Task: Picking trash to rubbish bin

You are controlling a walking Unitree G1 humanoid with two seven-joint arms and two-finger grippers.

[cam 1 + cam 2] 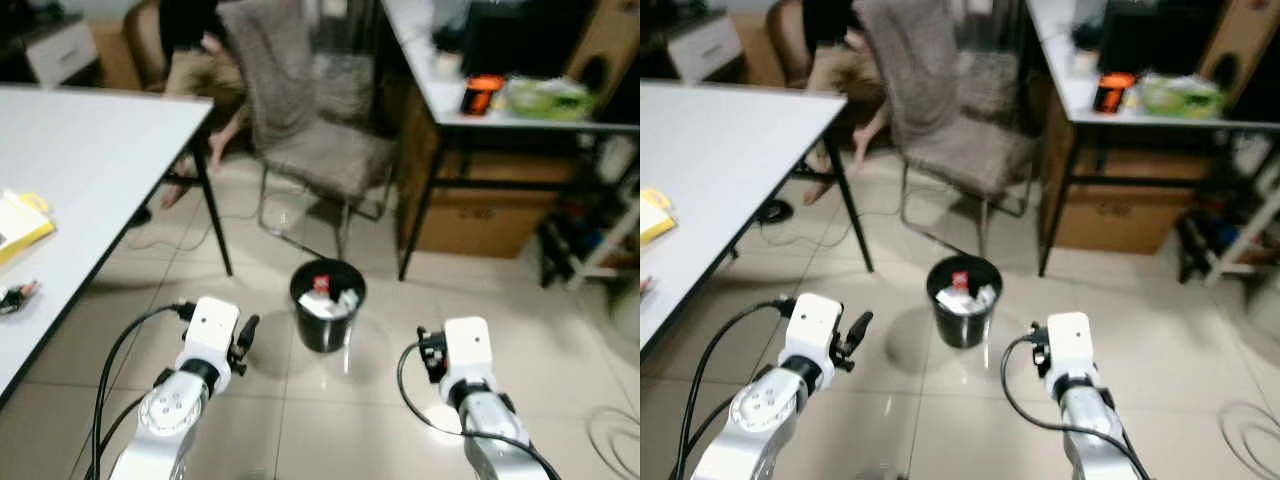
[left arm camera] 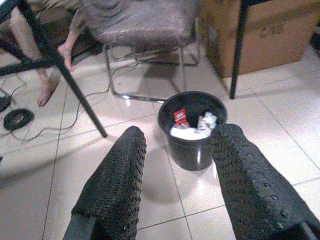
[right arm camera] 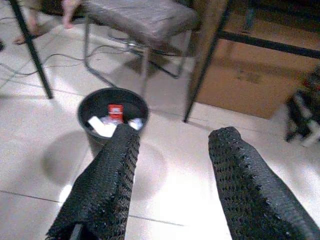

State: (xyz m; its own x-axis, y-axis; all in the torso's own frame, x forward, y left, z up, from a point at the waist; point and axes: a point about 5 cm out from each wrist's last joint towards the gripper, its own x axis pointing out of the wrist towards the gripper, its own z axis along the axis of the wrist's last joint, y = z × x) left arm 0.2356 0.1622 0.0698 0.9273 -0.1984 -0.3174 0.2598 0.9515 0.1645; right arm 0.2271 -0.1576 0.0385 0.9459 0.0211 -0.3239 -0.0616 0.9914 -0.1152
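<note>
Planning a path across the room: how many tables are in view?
2: a white table on the robot's left, and another table at the far right, beyond the chair. Others may be hidden.

Rubbish bin (image 1: 327, 303) on the floor (image 1: 300, 420), centre, trash (image 1: 328, 296) inside; chair (image 1: 318, 140) behind it, a seated person (image 1: 195, 60) farther back left. Table (image 1: 90, 160) at left; second table (image 1: 470, 95) far right, cardboard box (image 1: 475, 222) beneath. Left gripper (image 1: 246, 335) near-left of bin, right gripper (image 1: 428, 352) near-right.
</note>
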